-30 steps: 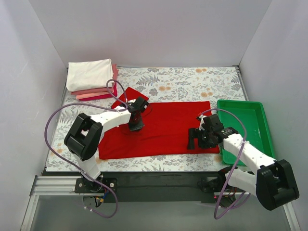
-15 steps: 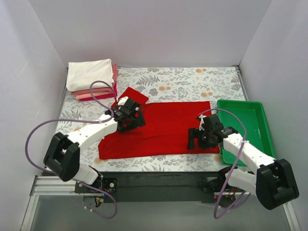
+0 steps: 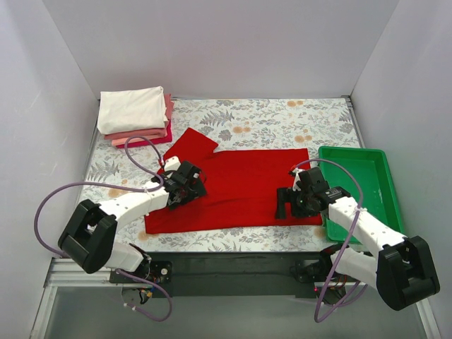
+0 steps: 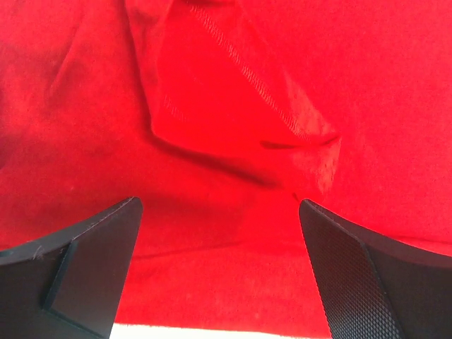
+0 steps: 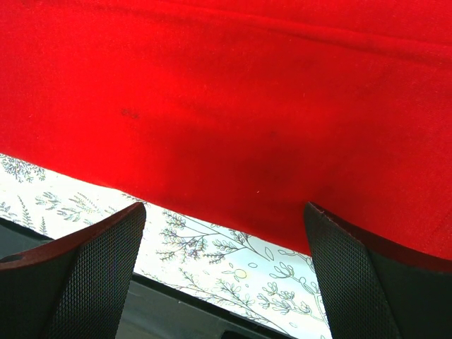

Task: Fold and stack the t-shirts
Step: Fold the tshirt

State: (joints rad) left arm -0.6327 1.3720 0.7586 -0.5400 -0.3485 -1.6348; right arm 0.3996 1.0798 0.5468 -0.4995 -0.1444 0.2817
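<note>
A bright red t-shirt (image 3: 244, 185) lies spread flat across the middle of the table, one sleeve (image 3: 192, 143) sticking out at its back left. My left gripper (image 3: 185, 189) hovers open over the shirt's left part. In the left wrist view a creased fold with a stitched hem (image 4: 240, 85) lies ahead of the left gripper (image 4: 219, 236), and nothing is between its fingers. My right gripper (image 3: 286, 203) stands open at the shirt's near right edge; in the right wrist view that red edge (image 5: 233, 141) runs just ahead of the right gripper (image 5: 224, 244). Folded white, pink and crimson t-shirts (image 3: 134, 113) are stacked at the back left.
A green plastic tray (image 3: 361, 180) sits at the right, close to my right arm. The floral table cover (image 3: 282, 120) shows behind the shirt and along the near edge (image 5: 212, 254). Grey walls close in the table on three sides.
My left gripper has gone from shut to open, letting go of the red cloth, and has moved nearer and leftward. The sleeve now lies out flat at the back left. The right arm has stayed still.
</note>
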